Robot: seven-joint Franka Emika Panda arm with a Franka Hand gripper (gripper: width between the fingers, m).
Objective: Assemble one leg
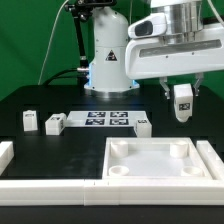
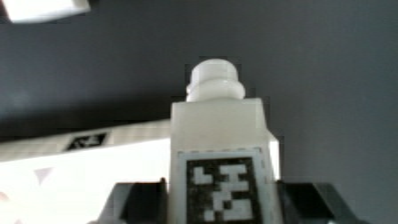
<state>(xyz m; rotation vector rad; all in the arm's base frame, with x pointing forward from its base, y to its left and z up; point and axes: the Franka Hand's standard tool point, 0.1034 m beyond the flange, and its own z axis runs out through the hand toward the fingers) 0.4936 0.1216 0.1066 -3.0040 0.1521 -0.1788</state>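
My gripper (image 1: 181, 104) is shut on a white leg (image 1: 182, 100) and holds it in the air, above the far right corner of the large white square panel (image 1: 160, 160). In the wrist view the held leg (image 2: 222, 130) fills the middle, its round peg pointing away and its tag between my fingers (image 2: 139, 205). Three more legs lie on the black table: two at the exterior view's left (image 1: 29, 121) (image 1: 55, 123) and one near the middle (image 1: 142, 125). The panel's corner sockets (image 1: 180, 150) face up.
The marker board (image 1: 108, 119) lies flat behind the panel. Long white border bars (image 1: 50, 185) run along the front edge and at the far left (image 1: 4, 153). The robot base (image 1: 108, 60) stands at the back. The wrist view shows the panel's edge (image 2: 71, 160) below.
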